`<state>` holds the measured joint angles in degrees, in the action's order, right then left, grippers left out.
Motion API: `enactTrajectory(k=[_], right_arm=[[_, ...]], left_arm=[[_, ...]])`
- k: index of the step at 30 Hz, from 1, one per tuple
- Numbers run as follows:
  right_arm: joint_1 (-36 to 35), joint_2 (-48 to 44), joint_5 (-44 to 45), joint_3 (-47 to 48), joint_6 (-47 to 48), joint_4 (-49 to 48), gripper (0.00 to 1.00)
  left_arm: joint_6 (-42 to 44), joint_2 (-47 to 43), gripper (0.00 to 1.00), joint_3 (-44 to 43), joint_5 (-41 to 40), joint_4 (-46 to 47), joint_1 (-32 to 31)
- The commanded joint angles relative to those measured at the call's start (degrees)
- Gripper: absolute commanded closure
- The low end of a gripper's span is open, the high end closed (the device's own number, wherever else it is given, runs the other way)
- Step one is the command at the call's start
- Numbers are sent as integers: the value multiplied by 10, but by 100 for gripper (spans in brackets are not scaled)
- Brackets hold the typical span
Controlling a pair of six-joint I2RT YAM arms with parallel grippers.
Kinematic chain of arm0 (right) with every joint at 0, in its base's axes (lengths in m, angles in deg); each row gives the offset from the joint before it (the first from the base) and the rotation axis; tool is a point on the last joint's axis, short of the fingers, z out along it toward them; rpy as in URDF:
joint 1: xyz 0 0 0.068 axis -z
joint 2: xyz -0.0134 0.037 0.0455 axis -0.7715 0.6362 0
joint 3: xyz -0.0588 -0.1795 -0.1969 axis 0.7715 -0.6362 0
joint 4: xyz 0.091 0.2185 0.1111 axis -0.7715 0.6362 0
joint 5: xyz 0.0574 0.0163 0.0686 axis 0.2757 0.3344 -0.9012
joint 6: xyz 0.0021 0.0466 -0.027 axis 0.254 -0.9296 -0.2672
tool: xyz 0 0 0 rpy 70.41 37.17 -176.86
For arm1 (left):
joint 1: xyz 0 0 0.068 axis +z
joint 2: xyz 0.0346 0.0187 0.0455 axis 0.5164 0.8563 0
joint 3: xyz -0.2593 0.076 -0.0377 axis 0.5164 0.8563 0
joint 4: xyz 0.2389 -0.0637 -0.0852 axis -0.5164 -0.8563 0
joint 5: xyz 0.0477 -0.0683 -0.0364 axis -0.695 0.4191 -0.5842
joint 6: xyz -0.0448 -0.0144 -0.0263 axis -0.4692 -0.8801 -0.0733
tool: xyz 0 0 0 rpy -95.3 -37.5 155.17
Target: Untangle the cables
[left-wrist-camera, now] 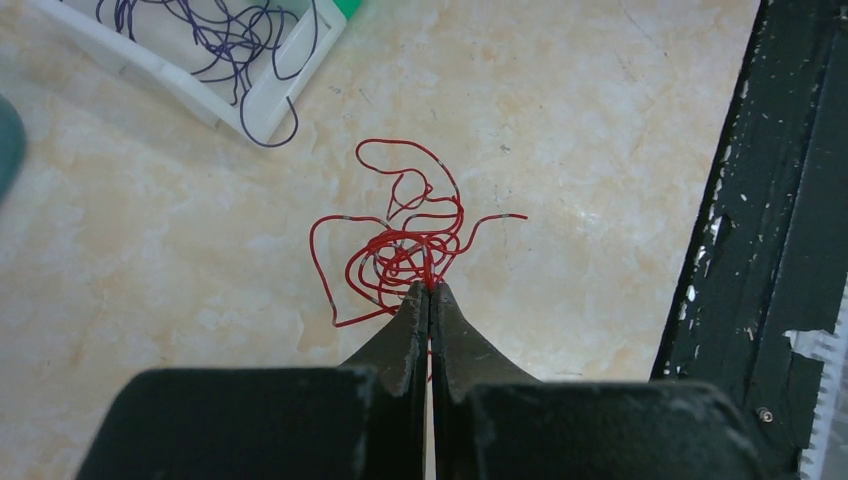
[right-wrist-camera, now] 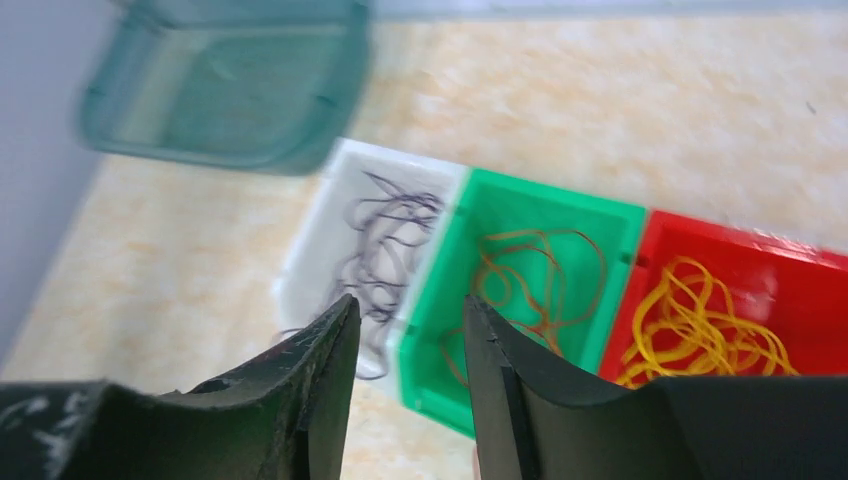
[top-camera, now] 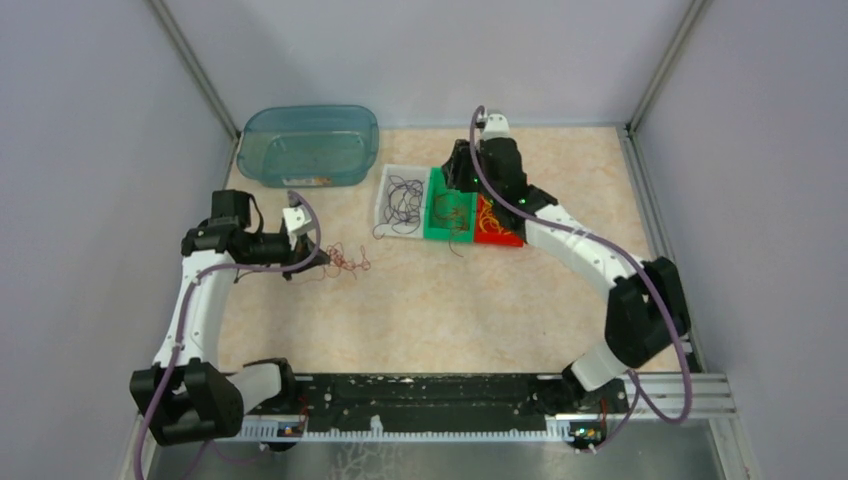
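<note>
A loose tangle of red cables (left-wrist-camera: 405, 235) lies on the marbled tabletop, left of centre (top-camera: 345, 260). My left gripper (left-wrist-camera: 430, 288) is shut, its tips pinching a strand at the tangle's near edge. My right gripper (right-wrist-camera: 408, 302) hangs open above the sorting bins (top-camera: 462, 178), with nothing between its fingers. Below it, dark purple-black cables (right-wrist-camera: 385, 225) lie in a white bin (right-wrist-camera: 305, 265). Brownish-red cables (right-wrist-camera: 545, 250) lie in a green bin (right-wrist-camera: 560, 200), and yellow cables (right-wrist-camera: 690, 320) lie in a red bin (right-wrist-camera: 745, 245).
A teal plastic tub (top-camera: 310, 145) stands at the back left, close to the white bin (top-camera: 384, 192). One dark strand hangs over the white bin's edge (left-wrist-camera: 270, 125). The black base rail (top-camera: 430, 395) runs along the near edge. Walls enclose the table on three sides.
</note>
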<state>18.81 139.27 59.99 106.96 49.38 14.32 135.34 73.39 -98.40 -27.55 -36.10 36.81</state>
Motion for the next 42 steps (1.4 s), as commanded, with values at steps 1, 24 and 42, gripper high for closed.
enactTrajectory(k=[1,24,42], right_arm=[[-23,-96,-160,-73,34,-133,56],[-298,-125,-297,-211,213,-220,60],[-306,-180,-146,-245,268,-213,98]], left_arm=[[34,-12,100,-28,63,-54,-5],[130,-68,94,-56,139,-241,-43],[128,-58,89,-55,134,-242,-55]])
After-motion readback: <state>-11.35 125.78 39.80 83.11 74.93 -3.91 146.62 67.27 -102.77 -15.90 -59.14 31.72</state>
